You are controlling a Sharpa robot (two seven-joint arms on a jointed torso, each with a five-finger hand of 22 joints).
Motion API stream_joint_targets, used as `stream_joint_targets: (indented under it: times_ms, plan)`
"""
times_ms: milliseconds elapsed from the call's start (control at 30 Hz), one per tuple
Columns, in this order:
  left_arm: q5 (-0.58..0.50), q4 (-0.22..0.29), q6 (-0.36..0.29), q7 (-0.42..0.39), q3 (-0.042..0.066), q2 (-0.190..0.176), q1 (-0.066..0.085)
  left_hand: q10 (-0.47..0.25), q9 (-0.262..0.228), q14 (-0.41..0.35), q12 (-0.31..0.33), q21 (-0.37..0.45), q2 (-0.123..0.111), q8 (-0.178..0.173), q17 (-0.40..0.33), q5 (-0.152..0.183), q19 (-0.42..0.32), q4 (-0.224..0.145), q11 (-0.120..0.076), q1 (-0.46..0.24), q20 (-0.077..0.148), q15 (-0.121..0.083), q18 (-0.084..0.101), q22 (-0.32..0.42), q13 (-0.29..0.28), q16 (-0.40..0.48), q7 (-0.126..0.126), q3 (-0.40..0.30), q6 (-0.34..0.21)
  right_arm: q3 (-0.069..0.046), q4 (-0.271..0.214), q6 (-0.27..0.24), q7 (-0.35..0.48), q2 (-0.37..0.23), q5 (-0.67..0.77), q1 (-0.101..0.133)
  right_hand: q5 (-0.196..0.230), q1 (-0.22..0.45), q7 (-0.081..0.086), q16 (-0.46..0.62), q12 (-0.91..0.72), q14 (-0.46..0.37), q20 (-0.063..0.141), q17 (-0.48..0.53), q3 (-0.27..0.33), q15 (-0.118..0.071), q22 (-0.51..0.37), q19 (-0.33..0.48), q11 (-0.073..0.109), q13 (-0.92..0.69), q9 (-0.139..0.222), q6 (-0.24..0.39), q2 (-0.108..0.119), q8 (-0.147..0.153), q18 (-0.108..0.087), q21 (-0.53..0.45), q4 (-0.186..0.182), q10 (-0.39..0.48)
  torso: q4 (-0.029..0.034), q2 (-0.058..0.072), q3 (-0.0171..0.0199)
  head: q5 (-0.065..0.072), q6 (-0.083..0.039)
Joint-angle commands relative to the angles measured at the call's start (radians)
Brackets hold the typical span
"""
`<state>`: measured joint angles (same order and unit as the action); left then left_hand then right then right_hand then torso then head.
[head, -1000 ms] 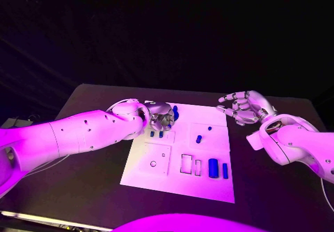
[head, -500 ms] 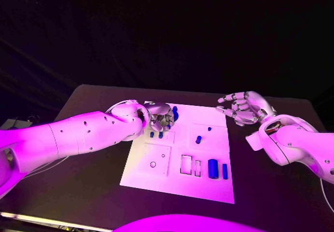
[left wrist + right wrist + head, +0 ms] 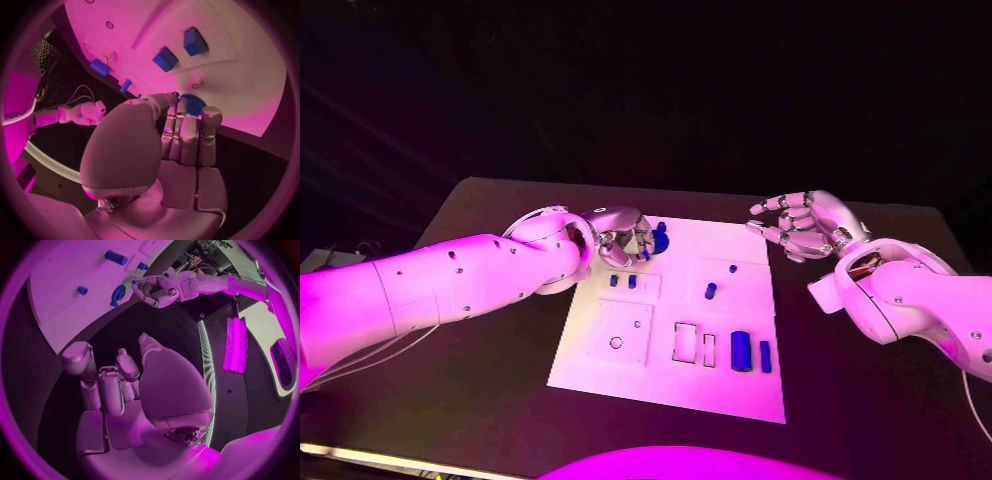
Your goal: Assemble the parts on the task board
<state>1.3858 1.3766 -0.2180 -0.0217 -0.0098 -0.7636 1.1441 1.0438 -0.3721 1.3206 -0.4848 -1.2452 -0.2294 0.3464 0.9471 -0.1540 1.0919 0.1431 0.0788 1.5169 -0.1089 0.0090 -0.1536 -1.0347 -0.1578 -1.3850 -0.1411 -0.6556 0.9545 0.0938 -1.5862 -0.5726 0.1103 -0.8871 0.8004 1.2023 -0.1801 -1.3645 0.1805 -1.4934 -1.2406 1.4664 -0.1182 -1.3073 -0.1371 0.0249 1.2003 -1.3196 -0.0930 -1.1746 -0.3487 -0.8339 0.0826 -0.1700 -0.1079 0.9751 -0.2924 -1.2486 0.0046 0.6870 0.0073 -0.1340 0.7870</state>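
Observation:
The white task board (image 3: 678, 330) lies mid-table. My left hand (image 3: 625, 238) hovers at its far left corner with fingers curled. Its fingertips (image 3: 181, 105) reach a dark blue rounded part (image 3: 659, 238), also visible as the rounded part (image 3: 194, 104) and the rounded part (image 3: 118, 292). Whether they grip it is unclear. Two small blue parts (image 3: 623, 282) stand just in front of that hand. A blue peg (image 3: 711, 290) stands mid-board, and two blue blocks (image 3: 751, 352) sit near the right front. My right hand (image 3: 800, 225) is raised beside the board's far right corner, fingers apart, holding nothing.
Empty rectangular slots (image 3: 695, 342) and a round hole (image 3: 616, 342) mark the board's front half. A small blue part (image 3: 734, 266) sits near the far right. Black table (image 3: 473, 330) surrounds the board on all sides.
My left hand has shifted and risen slightly. The rounded part and my right hand have stayed put.

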Motion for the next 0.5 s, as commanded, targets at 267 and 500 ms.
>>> stream_joint_targets:
  times_ms: [267, 500]
  plan:
    - [-0.073, 0.060, -0.009, -0.001, 0.017, -0.063, 0.001, 0.015, -0.005, 0.002, 0.012, -0.002, -0.012, -0.009, -0.002, -0.003, -0.004, 0.000, -0.002, -0.033, -0.006, 0.002, 0.019, 0.001, -0.004, -0.004, -0.001, 0.008, 0.013, 0.000, 0.000, -0.005, 0.009, -0.003, 0.007, -0.001, -0.003, 0.003, -0.002, 0.005, 0.003, 0.058, -0.001, -0.095, -0.007, -0.008, -0.001, 0.007, 0.001, 0.001, 0.001, -0.004, -0.004, -0.005, -0.010, -0.003, 0.000, 0.007, 0.0017, 0.000, -0.0008, 0.006, 0.001]
    - [-0.047, 0.053, 0.027, 0.015, 0.019, -0.074, 0.001, 0.020, -0.007, 0.002, 0.013, -0.001, -0.014, -0.009, -0.004, -0.002, -0.004, 0.001, -0.004, -0.040, -0.006, 0.001, 0.019, 0.001, -0.006, -0.005, 0.001, 0.011, 0.018, 0.000, 0.003, -0.006, 0.009, -0.002, 0.006, -0.001, -0.003, 0.003, -0.002, 0.005, 0.003, 0.058, -0.001, -0.095, -0.007, -0.008, -0.001, 0.007, 0.001, 0.001, 0.001, -0.004, -0.004, -0.005, -0.010, -0.003, 0.000, 0.007, 0.0009, 0.000, -0.0013, 0.003, 0.003]
